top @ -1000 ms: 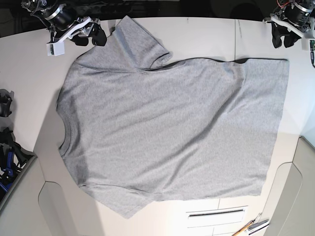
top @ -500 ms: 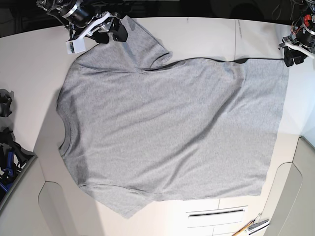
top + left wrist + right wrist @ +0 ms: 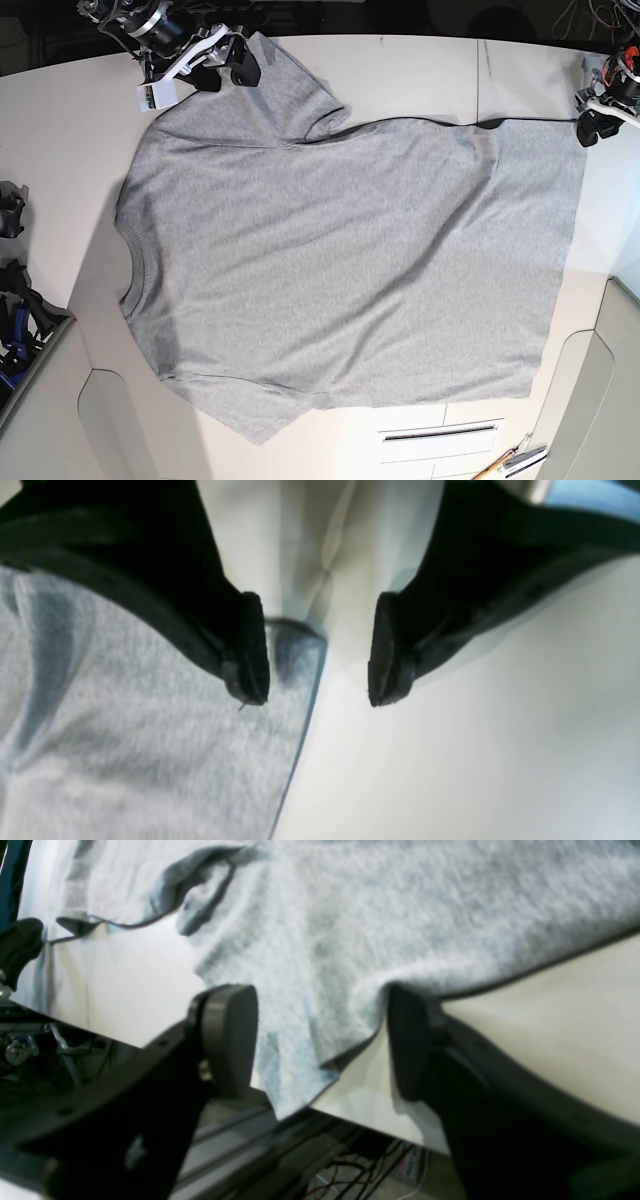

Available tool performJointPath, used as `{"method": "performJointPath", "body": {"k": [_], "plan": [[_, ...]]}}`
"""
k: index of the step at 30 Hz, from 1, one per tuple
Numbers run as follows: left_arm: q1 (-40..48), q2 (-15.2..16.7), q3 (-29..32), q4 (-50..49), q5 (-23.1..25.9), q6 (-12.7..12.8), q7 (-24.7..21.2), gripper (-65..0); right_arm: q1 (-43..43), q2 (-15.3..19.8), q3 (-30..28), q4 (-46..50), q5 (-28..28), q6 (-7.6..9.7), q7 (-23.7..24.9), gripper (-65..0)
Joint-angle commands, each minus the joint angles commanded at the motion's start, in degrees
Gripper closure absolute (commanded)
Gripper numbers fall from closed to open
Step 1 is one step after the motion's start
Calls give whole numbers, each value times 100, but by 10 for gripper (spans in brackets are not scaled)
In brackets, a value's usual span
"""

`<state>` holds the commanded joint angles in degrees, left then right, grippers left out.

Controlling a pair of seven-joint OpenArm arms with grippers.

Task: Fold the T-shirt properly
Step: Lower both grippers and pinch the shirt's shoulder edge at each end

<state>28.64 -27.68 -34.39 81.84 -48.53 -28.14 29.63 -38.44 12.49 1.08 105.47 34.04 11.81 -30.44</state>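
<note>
Both pincers lined up on the far edge of the shirt

I have the T-shirt (image 3: 350,270) spread flat across the counter (image 3: 420,70), collar toward the left edge, hem toward the right. My right pincer (image 3: 320,1040) stands wide open around the tip of the far sleeve, which hangs a little over the counter's far edge. My left pincer (image 3: 317,655) is also open, straddling the far hem corner near the counter's far right corner, one pad on cloth, the other over bare counter. To do this well, I'd push each a bit deeper so both pads bite fabric, then close both together; a shallow grip would likely slip when lifted
</note>
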Motion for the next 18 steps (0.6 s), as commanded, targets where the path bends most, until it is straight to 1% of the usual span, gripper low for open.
{"method": "performJointPath", "body": {"k": [1, 4, 10, 13, 14, 15, 17, 18], "plan": [[-20, -11, 0, -81, 0, -2, -4, -358, 0, 0, 0, 0, 2, 0, 2, -411], [-90, -31, 101, -251, -9, -116, 7, -358, 0, 0, 0, 0, 2, 0, 2, -411], [-116, -26, 457, -302, -4, -129, -20, -358, 0, -26, 0, 0, 2, 2, 0, -411], [-111, -26, 483, -302, -7, -319, 203, -357, 0, -68, -4, 0, 0, 2, 0, -411], [-111, -26, 483, -302, -9, -415, 345, -357, 0, -90, -4, 0, 2, 2, 0, -411], [-107, -26, 483, -302, -13, -573, 520, -357, -2, -111, -4, 0, 0, 2, 0, -411], [-94, -26, 483, -302, -57, -763, 699, -357, 2, -127, -4, 0, 7, 2, 0, -411], [-87, -26, 483, -302, -57, -772, 730, -357, 2, -125, -4, 0, 48, 2, 0, -411]]}}
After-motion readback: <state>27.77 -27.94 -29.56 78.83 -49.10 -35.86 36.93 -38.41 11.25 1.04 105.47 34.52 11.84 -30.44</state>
